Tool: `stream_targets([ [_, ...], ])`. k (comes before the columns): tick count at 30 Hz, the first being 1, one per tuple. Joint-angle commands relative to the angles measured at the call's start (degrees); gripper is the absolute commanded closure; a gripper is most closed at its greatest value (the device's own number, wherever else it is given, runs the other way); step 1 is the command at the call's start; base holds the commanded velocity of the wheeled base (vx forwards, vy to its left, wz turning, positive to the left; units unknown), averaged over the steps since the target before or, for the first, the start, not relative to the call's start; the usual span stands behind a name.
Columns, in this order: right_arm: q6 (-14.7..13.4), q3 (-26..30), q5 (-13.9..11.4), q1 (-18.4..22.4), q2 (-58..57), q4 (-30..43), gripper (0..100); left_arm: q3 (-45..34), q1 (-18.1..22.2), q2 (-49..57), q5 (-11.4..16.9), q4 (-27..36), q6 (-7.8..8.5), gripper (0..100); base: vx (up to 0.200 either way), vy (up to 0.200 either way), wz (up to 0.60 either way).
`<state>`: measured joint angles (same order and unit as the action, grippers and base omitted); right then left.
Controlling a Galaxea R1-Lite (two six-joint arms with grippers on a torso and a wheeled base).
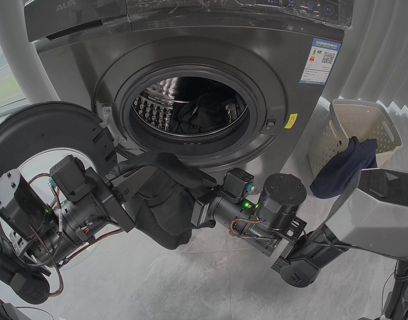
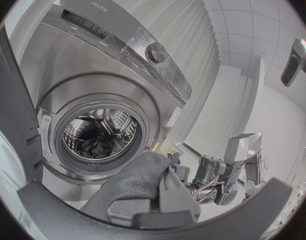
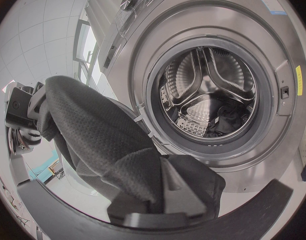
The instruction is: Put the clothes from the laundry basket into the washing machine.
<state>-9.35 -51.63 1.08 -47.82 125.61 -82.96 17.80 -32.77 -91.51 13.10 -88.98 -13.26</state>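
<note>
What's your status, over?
Left gripper and right gripper shut on black garment, held before washing machine. Navy garment draped on basket rim. Door open, opening unobstructed.

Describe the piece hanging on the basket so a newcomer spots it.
Find the grey washing machine; right of it on the floor stands a cream laundry basket. Over its rim hangs the navy garment. It alone is blue; the black garment hangs before the machine.
</note>
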Motion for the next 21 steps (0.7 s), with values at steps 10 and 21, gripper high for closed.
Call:
stream_targets([
  [10,0.0,3.8,0.1,2.6,-8.1,0.7,100,-0.3,-0.2,-0.6,0.3,-0.1,-1.68,100,0.0,0.0,0.0],
  [21,-0.4,5.3,0.7,-0.3,-11.7,0.1,100,-1.4,-1.8,-3.2,2.5,-0.1,-1.94,0,0.0,0.0,0.0],
])
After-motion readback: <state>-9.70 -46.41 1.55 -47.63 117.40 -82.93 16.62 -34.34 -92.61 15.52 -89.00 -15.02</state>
